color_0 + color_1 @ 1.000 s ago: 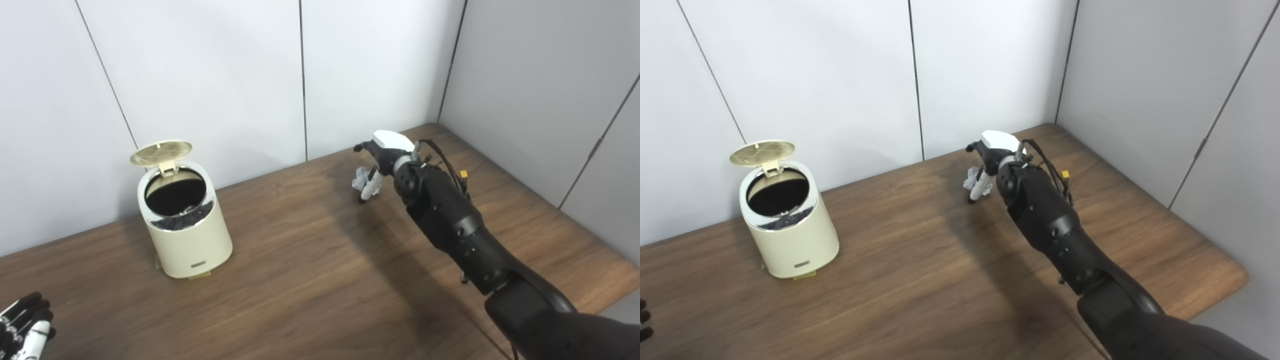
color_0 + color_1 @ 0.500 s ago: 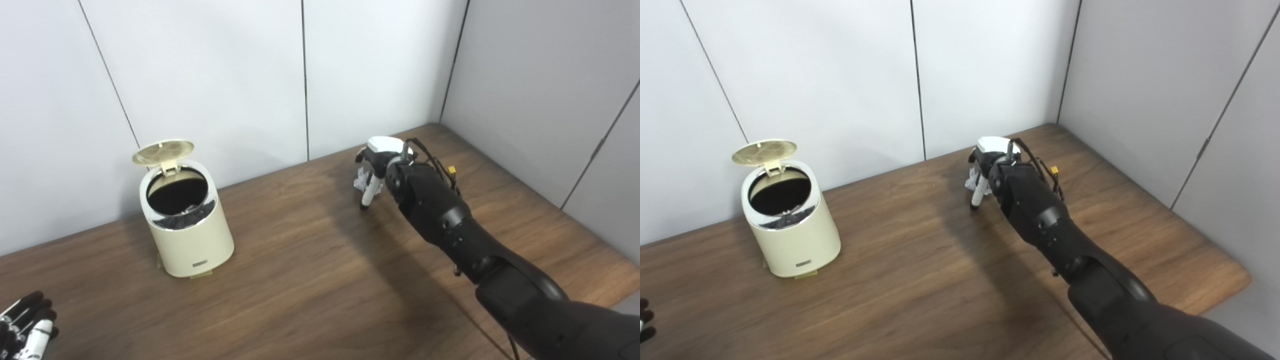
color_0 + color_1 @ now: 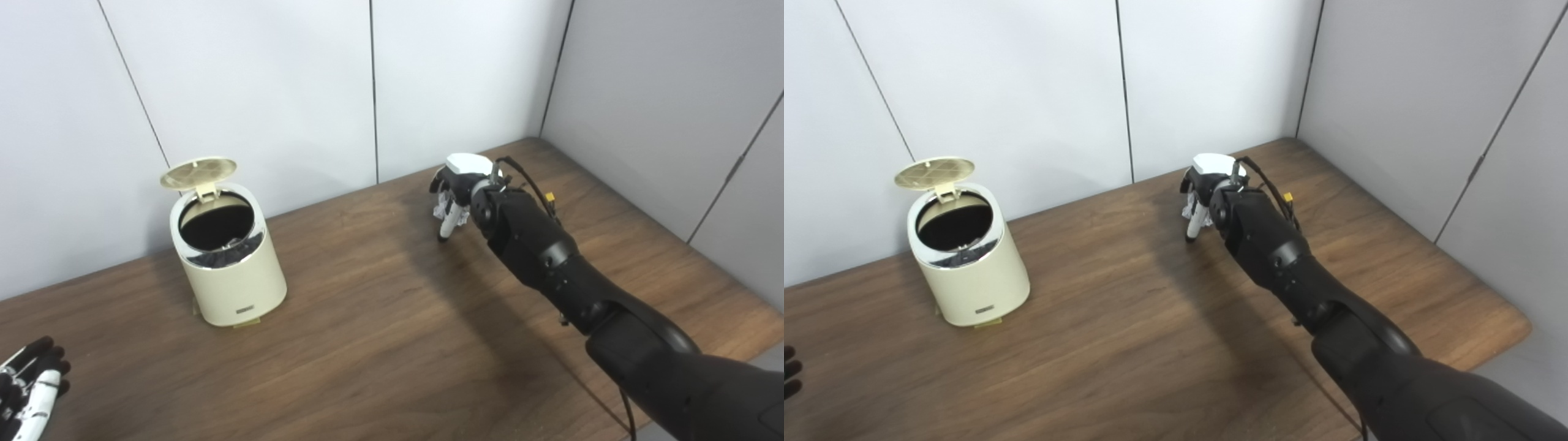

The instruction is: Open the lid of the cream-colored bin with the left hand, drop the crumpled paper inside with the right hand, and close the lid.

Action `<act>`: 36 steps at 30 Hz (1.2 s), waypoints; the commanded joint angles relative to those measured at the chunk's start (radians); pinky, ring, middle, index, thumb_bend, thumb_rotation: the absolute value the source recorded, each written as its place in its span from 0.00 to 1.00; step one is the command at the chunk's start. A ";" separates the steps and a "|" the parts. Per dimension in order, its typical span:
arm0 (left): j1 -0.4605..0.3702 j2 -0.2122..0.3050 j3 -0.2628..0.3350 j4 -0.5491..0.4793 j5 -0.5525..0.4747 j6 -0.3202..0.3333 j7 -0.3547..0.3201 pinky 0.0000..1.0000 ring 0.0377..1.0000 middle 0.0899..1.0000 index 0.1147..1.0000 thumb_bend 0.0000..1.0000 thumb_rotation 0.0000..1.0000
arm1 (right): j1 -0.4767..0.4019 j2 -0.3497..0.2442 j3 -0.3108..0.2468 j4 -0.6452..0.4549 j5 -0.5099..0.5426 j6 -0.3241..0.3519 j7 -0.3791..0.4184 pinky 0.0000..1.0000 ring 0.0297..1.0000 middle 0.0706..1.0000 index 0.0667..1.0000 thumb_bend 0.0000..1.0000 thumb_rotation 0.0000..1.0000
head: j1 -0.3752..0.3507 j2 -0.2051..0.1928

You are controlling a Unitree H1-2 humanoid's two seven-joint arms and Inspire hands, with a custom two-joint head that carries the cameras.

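Right now the right hand [image 3: 456, 193] is over the paper [image 3: 440, 209] at the far side of the counter [image 3: 380, 331], fingers curled down around it; can't tell if it's actually gripped. Paper looks light and crushable, so I'd pinch it across the wad, gently. Bin [image 3: 226, 260] sits well apart on the left, lid [image 3: 199, 173] up, dark inside with something crumpled showing near the rim. Left hand [image 3: 27, 398] idles empty at the near edge, fingers close together.
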 commanded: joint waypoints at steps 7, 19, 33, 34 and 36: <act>-0.048 0.019 0.003 -0.032 0.004 -0.018 0.002 0.80 0.78 0.77 0.79 0.38 0.34 | -0.025 -0.038 -0.014 -0.035 -0.018 0.004 -0.004 0.74 0.77 0.80 0.75 0.89 0.05 | -0.001 0.005; -0.053 0.037 -0.004 -0.049 -0.002 -0.005 -0.006 0.79 0.78 0.78 0.81 0.38 0.34 | -0.006 -0.043 -0.029 -0.037 0.001 0.003 -0.033 0.55 0.59 0.63 0.62 0.82 0.00 | 0.001 0.014; -0.052 0.056 -0.025 -0.053 0.033 0.005 -0.006 0.82 0.79 0.78 0.80 0.38 0.42 | 0.011 -0.027 -0.038 -0.028 0.013 0.003 -0.141 0.36 0.36 0.45 0.51 0.51 0.00 | 0.011 0.020; -0.052 0.057 -0.028 -0.056 0.037 0.010 -0.006 0.82 0.79 0.78 0.80 0.39 0.43 | 0.012 -0.025 -0.040 -0.032 0.018 0.002 -0.148 0.35 0.36 0.46 0.51 0.51 0.00 | 0.014 0.019; -0.053 0.050 -0.027 -0.059 0.037 0.009 -0.001 0.81 0.78 0.77 0.79 0.41 0.43 | 0.015 -0.023 -0.042 -0.040 0.029 -0.001 -0.167 0.34 0.35 0.46 0.51 0.51 0.00 | 0.021 0.019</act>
